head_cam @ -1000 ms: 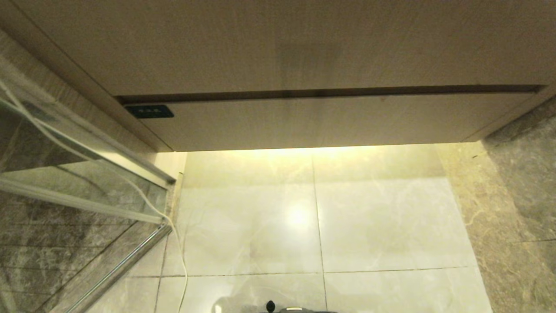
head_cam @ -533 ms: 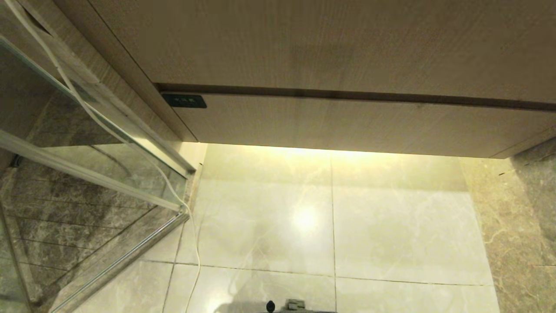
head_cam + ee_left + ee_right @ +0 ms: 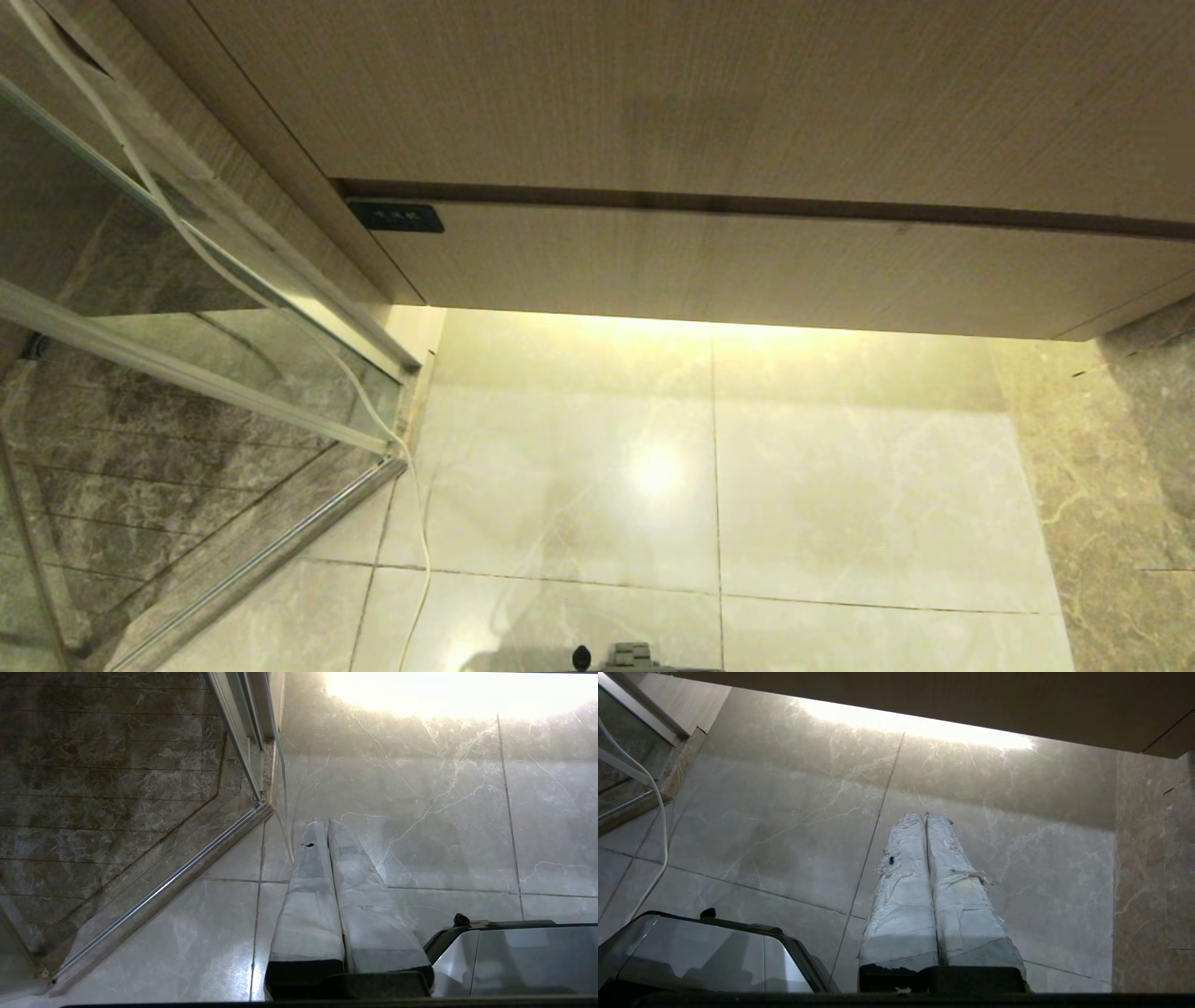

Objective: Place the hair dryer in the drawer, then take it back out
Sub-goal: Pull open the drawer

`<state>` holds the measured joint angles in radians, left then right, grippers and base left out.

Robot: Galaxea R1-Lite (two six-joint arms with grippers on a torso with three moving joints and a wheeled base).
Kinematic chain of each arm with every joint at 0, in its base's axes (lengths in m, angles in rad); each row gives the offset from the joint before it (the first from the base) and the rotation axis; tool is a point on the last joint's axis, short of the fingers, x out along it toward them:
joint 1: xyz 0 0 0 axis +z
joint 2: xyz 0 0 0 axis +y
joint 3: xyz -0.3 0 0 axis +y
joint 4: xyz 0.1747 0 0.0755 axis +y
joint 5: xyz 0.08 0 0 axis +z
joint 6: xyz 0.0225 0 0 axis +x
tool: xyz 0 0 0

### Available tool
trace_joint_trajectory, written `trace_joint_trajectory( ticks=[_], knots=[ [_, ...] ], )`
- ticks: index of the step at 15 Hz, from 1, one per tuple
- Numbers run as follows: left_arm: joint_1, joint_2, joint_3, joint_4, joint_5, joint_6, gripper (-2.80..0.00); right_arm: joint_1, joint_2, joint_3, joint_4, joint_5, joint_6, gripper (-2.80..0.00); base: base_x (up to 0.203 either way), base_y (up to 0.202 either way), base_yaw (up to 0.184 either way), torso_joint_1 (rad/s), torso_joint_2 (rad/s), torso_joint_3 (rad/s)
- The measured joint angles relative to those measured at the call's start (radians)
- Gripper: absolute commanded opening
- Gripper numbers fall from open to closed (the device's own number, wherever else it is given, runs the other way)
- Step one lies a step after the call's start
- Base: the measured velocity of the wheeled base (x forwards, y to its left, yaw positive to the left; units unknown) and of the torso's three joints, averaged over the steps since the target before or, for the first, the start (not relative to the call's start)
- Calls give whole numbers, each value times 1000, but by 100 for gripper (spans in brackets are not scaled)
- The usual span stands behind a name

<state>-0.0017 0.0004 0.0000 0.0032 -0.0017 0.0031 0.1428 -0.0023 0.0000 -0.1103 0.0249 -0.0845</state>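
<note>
The drawer [image 3: 747,271] sits flush, closed, above bare floor [image 3: 840,485].

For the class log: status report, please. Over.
Left pincer and right pincer shut, empty, above floor. Drawer closed; hair dryer not in view. Thin white cable trails at left.

One drawer [image 3: 747,271], one cable [image 3: 411,523], two tools [image 3: 327,826] [image 3: 926,817]

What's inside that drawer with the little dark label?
Can't tell: the drawer is fully shut, so its flat front hides everything inside. No hair dryer shows anywhere; below the drawer there is only lit floor tile.
</note>
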Motion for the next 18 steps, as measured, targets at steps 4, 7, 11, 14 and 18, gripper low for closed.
trace_joint_trajectory(
  ticks=[4,7,11,14,18],
  knots=[
    [0,0,0,0,1,0,-280,-1,0,-11,6,-5,8,-280,0,0,0,0,0,0],
    [0,0,0,0,1,0,-280,1,35,-296,60,24,11,-280,0,0,0,0,0,0],
    [0,0,0,0,1,0,-280,25,410,-870,238,59,30,-280,0,0,0,0,0,0],
    [1,0,0,0,0,0,-280,74,851,-1186,400,93,4,0,0,0,0,0,0,0],
    [0,0,0,0,0,0,-280,123,1295,-1406,670,139,-176,0,0,0,0,0,0,0]
  ],
)
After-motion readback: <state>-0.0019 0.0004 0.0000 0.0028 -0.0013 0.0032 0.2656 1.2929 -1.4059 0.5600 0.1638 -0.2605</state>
